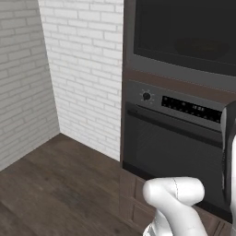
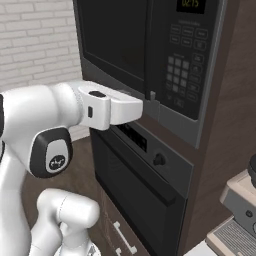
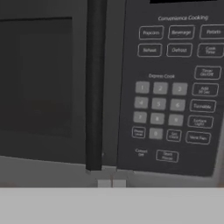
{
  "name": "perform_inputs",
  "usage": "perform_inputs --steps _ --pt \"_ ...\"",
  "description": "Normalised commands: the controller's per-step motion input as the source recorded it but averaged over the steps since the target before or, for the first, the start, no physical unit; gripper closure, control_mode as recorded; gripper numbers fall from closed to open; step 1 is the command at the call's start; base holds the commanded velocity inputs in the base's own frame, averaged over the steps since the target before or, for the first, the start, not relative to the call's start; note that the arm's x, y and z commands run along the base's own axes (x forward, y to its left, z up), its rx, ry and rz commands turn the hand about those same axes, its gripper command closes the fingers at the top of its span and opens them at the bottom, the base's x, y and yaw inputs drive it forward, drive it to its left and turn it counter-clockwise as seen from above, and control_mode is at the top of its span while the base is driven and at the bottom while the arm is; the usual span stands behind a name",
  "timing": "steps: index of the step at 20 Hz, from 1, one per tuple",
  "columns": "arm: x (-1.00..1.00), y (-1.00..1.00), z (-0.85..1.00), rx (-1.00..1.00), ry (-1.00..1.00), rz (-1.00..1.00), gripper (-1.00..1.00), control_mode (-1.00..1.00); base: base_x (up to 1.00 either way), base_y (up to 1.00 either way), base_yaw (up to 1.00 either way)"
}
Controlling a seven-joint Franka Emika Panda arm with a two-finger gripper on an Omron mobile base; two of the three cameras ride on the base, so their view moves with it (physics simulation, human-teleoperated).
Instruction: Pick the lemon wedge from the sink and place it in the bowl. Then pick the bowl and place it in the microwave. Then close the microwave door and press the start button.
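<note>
The microwave door (image 2: 112,40) looks shut, so the last step is in hand — the hand (image 2: 150,97), closed and empty, must reach the start button (image 3: 167,155).

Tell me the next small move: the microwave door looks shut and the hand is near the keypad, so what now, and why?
Probably shift the shut gripper sideways toward the start button, then push in. The microwave door sits flush and closed, so only the button press looks left. In the hand view the fingertips line up below the door's edge, left of that button.
</note>
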Motion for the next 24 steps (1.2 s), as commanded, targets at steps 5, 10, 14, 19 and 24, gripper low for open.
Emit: perform_inputs --steps 5,10,14,19,24 --pt "-0.01 -0.06 0.00 0.06 -0.03 -0.01 1.00 -1.00 0.00 0.00 0.00" --pt "0.09 -0.06 -0.09 0.06 -0.02 0.00 1.00 -1.00 0.00 0.00 0.00" --pt "0.12 -0.18 -0.20 0.00 -0.01 0.00 1.00 -1.00 0.00 0.00 0.00" --pt "0.00 -0.24 0.00 0.00 -0.11 0.00 1.00 -1.00 0.00 0.00 0.00" --pt "0.01 -0.36 0.00 0.00 -0.13 0.00 1.00 -1.00 0.00 0.00 0.00"
